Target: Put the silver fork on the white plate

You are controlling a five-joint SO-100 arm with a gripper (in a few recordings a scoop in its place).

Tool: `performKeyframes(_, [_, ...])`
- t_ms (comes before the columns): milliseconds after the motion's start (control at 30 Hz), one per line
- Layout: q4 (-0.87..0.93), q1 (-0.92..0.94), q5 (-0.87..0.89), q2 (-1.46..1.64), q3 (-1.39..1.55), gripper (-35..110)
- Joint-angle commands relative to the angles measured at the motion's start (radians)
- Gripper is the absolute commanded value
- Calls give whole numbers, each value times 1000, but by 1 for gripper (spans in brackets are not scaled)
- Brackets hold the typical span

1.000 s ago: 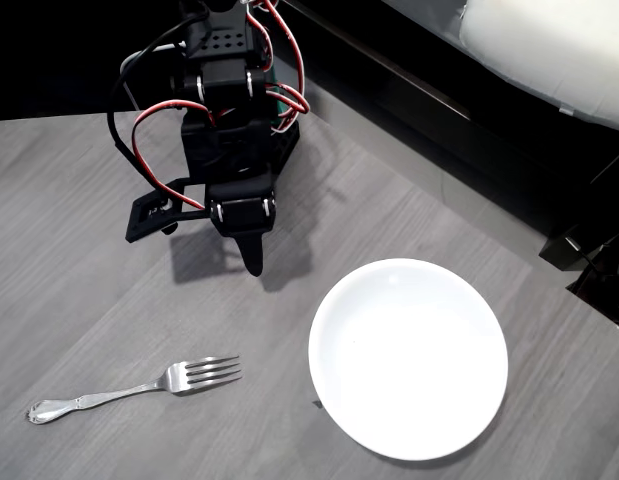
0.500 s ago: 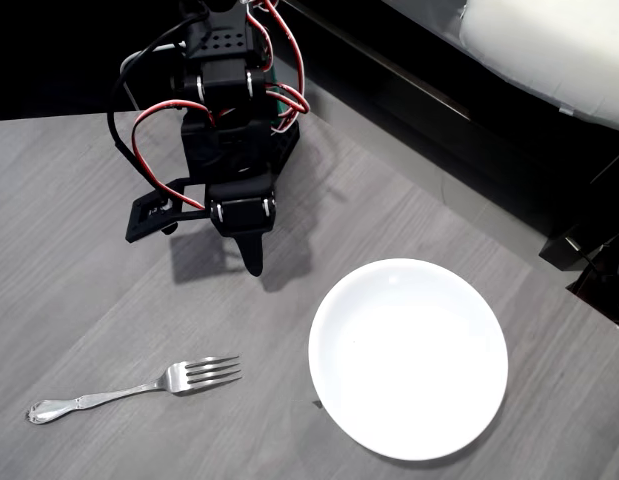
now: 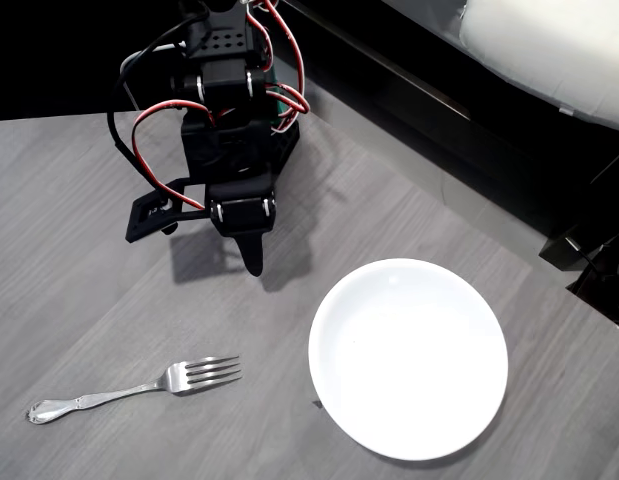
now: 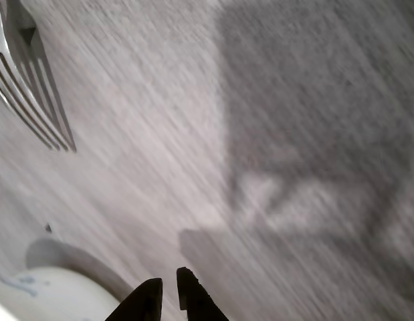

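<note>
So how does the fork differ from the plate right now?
The silver fork is slim, long and shiny metal; the white plate is round, broad and glossy white. In the overhead view the fork lies at lower left, the plate to its right. Both rest flat on the grey table, apart, untouched by the tool.

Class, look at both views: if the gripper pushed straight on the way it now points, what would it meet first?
Probably bare grey table. The gripper aims down between the silver fork and the white plate, touching neither; depth is unclear.
</note>
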Motion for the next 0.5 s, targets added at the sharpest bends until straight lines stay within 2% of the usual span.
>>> performKeyframes(0, [3,-3,-6,29,-3,0])
performKeyframes(267, [-31,-26,8,29,-3,0])
performKeyframes(467, [-60,137,-120,-9,-210,0])
